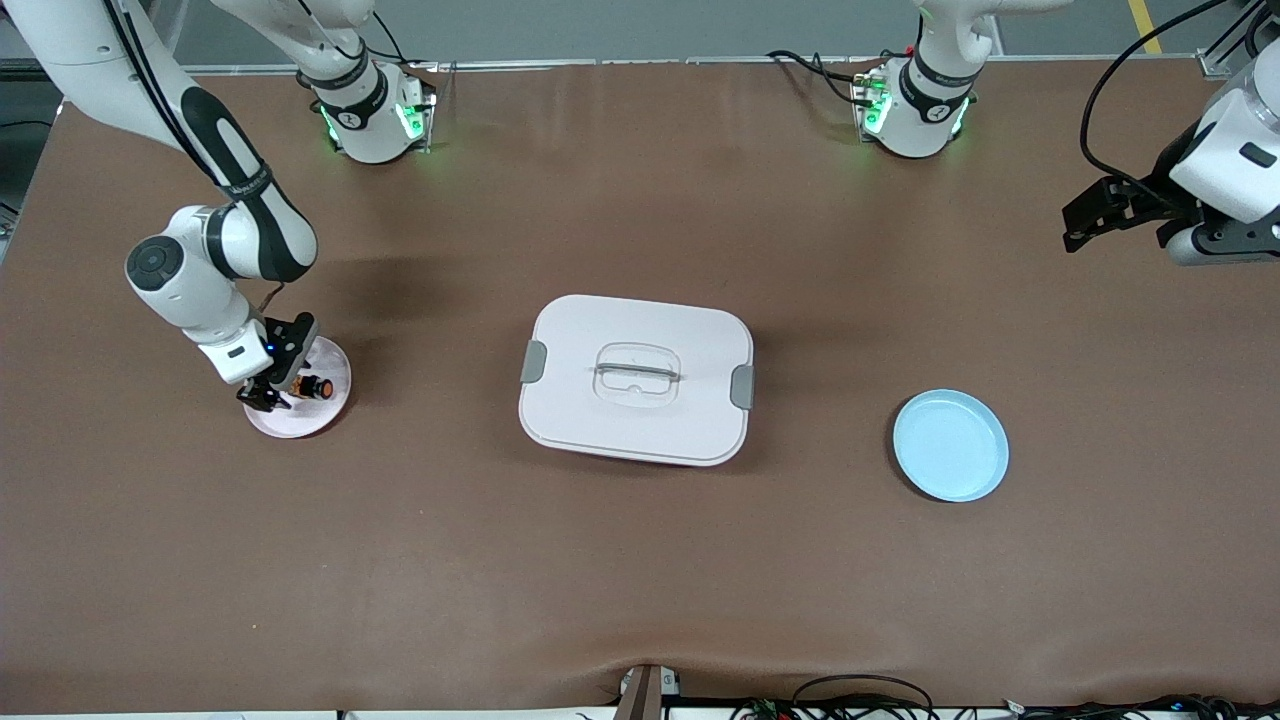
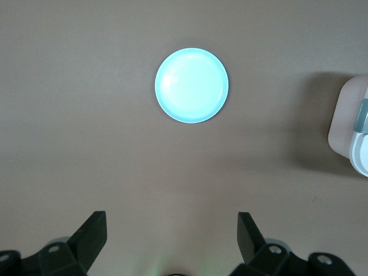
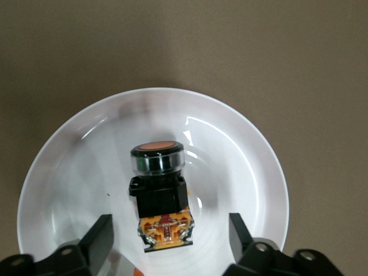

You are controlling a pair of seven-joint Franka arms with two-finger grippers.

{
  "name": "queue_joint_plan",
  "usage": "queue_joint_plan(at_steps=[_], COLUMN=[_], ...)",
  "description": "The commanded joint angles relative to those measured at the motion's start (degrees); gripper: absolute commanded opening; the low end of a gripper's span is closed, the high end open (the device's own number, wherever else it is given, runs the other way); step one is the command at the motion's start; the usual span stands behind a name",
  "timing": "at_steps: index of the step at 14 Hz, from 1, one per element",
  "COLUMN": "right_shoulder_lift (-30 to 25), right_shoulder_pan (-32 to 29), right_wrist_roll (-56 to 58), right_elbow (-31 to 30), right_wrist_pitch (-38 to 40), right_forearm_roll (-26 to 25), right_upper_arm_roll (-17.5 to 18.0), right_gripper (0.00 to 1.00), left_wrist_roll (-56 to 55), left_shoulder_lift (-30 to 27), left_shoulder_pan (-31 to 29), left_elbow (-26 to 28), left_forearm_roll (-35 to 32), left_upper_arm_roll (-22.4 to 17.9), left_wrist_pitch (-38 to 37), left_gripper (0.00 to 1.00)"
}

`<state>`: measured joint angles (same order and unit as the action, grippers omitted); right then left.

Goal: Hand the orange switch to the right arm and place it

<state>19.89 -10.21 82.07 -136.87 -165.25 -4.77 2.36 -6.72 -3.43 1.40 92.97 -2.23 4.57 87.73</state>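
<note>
orange switch [image 3: 160, 192] on pink plate [image 3: 69, 172] between spread fingers of right gripper [image 3: 171, 241], left gripper [image 2: 171, 237] open, waiting

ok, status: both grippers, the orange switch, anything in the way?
Right gripper open, low over pink-white round plate. Orange-capped black switch lying on that plate, between the fingers, ungripped. Left gripper open, waiting high over bare table. Nothing in the way.
</note>
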Motion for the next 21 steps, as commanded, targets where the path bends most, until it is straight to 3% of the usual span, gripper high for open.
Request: queue_joint_plan(at_steps=[1, 7, 13, 16, 21], right_shoulder_lift=[-1.77, -10.03, -16.10, -18.56, -22.51], right_shoulder_pan=[-0.60, 0.01, 0.72, 0.63, 0.72], right_wrist_roll=[-0.33, -10.50, -22.91, -23.45, -36.43], right_elbow=[0.55, 2.65, 10.04, 10.31, 12.94], right_wrist_pitch=[1.24, 15.98, 37.70, 41.58, 50.54], right_forearm_roll=[-0.59, -0.15, 1.59, 7.22, 7.49], right_upper_arm_roll=[0.54, 0.63, 0.63, 0.45, 0.45], right_gripper=[1.00, 1.00, 1.00, 1.00, 1.00], left_wrist_roll=[0.04, 0.04, 0.04, 0.04, 0.04], left_shoulder_lift=[-0.35, -0.35, -0.44, -0.44, -0.53], left_shoulder_pan=[0.10, 0.10, 0.10, 0.10, 0.01], left_elbow=[0.11, 0.11, -0.24, -0.24, -0.24], left_forearm_roll=[0.91, 1.00, 1.00, 1.00, 1.00], left_upper_arm_roll=[-0.08, -0.08, -0.08, -0.08, -0.08], left_wrist_pitch=[-0.10, -0.10, -0.10, -0.10, -0.28], left_gripper=[1.00, 1.00, 1.00, 1.00, 1.00])
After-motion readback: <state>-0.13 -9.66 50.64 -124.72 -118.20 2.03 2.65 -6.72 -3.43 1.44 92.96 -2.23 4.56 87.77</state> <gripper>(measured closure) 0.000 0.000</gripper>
